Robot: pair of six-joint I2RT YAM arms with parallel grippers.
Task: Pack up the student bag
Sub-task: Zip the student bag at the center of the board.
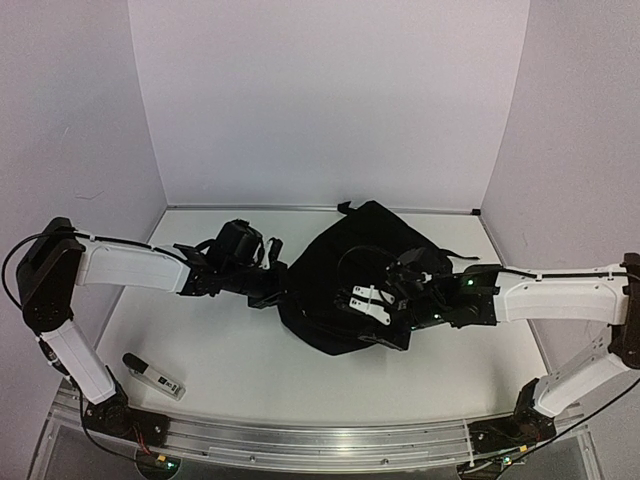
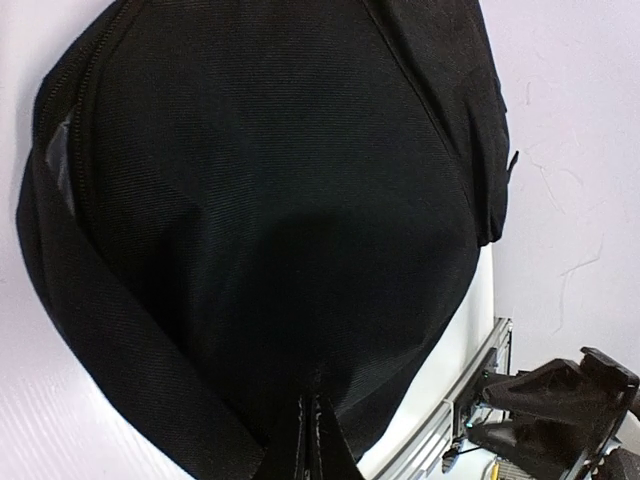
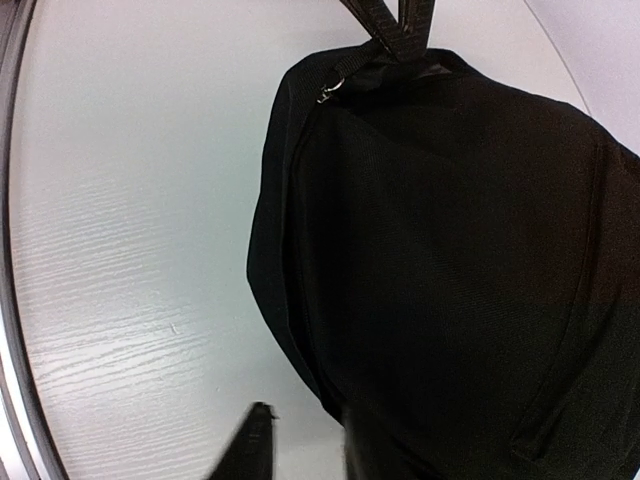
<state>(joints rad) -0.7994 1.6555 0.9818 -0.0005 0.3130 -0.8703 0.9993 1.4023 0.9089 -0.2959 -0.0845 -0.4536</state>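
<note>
Near-left of the student bag (image 1: 350, 235), a small black-and-white item (image 1: 153, 376)

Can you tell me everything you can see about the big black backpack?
The student bag is a big, soft black backpack of woven cloth, slumped in the middle of the white table. A seam with a metal zipper pull runs along its edge. Black straps trail from one end, and a small loop sticks out at the far side. The left gripper pinches its left edge. The right gripper is open right over it.
</note>
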